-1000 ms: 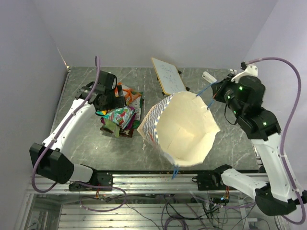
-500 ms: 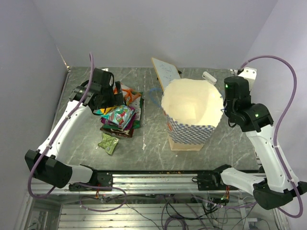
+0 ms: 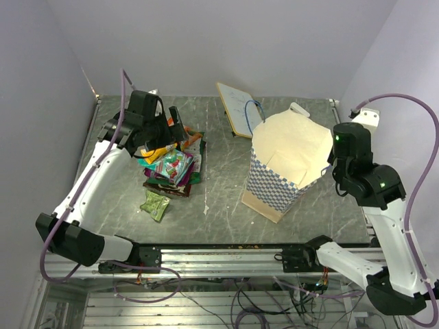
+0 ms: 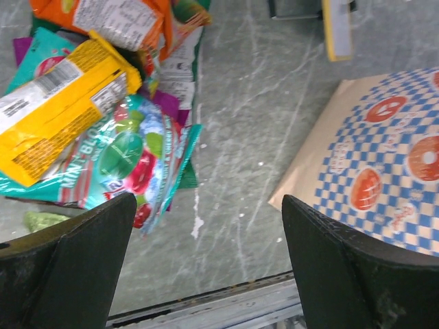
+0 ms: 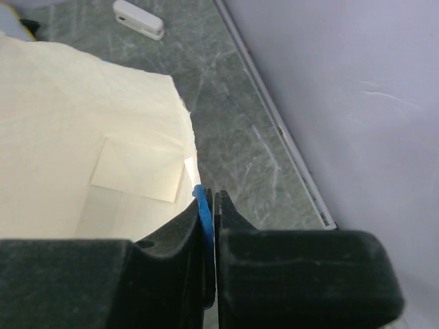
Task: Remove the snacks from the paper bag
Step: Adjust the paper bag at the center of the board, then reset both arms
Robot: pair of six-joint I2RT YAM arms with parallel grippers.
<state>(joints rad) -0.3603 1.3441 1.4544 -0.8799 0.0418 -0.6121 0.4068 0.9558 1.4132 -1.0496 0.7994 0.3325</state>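
Top view: the blue-and-white checkered paper bag (image 3: 274, 181) stands tilted on the right half of the grey marble worktop (image 3: 219, 199). Its cream inside faces up.
Right pincer: the right gripper (image 5: 209, 200) is pressed together on the thin blue cord handle (image 5: 202, 216) at the bag's right rim.
Left pincer: the left gripper (image 4: 209, 202) hangs with its fingers wide apart above the snacks.
Snacks: the pile of crinkly snack packets (image 3: 171, 168) lies on the left half of the worktop, apart from the bag.
Top of pile: a yellow packet (image 4: 62, 103) lies partly over a teal-and-red packet (image 4: 123, 161).
Green one: a small green packet (image 3: 154, 203) lies alone just beside the pile, toward the near edge.
Far edge: a flat white board (image 3: 236, 110) and a small white block (image 3: 298, 110) lie there, behind the bag.
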